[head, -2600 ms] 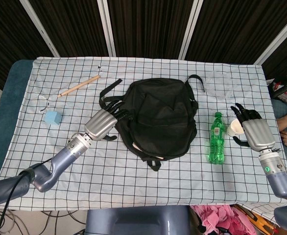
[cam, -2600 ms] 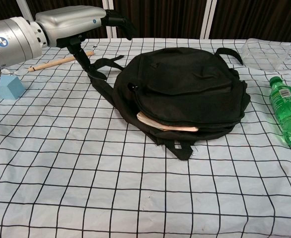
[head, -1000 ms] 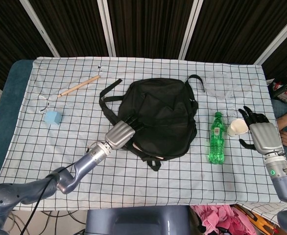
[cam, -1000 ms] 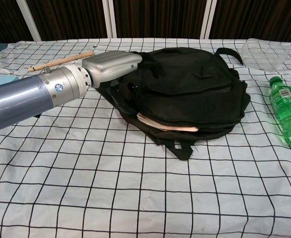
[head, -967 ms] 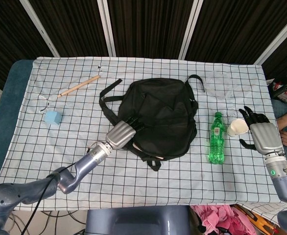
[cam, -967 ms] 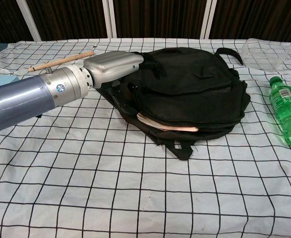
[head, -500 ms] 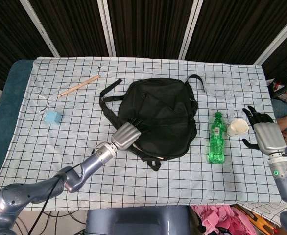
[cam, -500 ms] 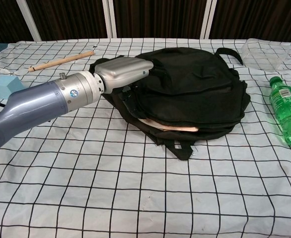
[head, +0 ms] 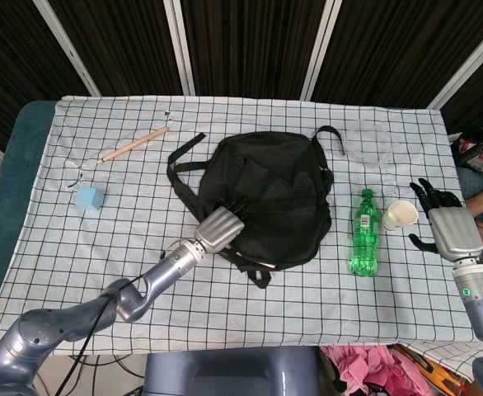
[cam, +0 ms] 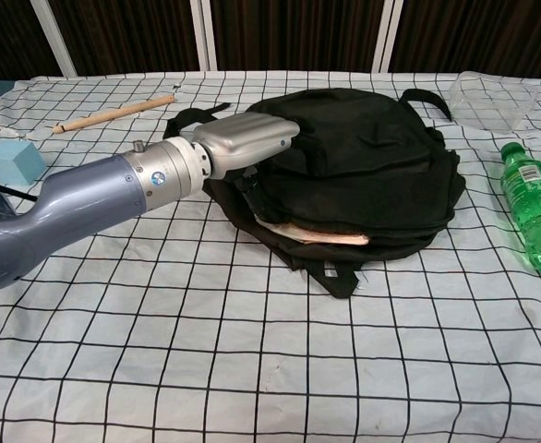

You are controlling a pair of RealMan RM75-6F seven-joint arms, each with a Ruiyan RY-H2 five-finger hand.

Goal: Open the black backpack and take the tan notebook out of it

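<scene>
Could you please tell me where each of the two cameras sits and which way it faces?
Head view: high above the table's near edge, looking steeply down on the whole cloth; shows both arms, the left hand at the backpack and the right hand near the cup.
Chest view: low at the near edge, looking slantingly down across the table at the backpack's opening and the notebook; only the left arm and hand show.
Shared: backpack, left hand, bottle, stick, blue block.
</scene>
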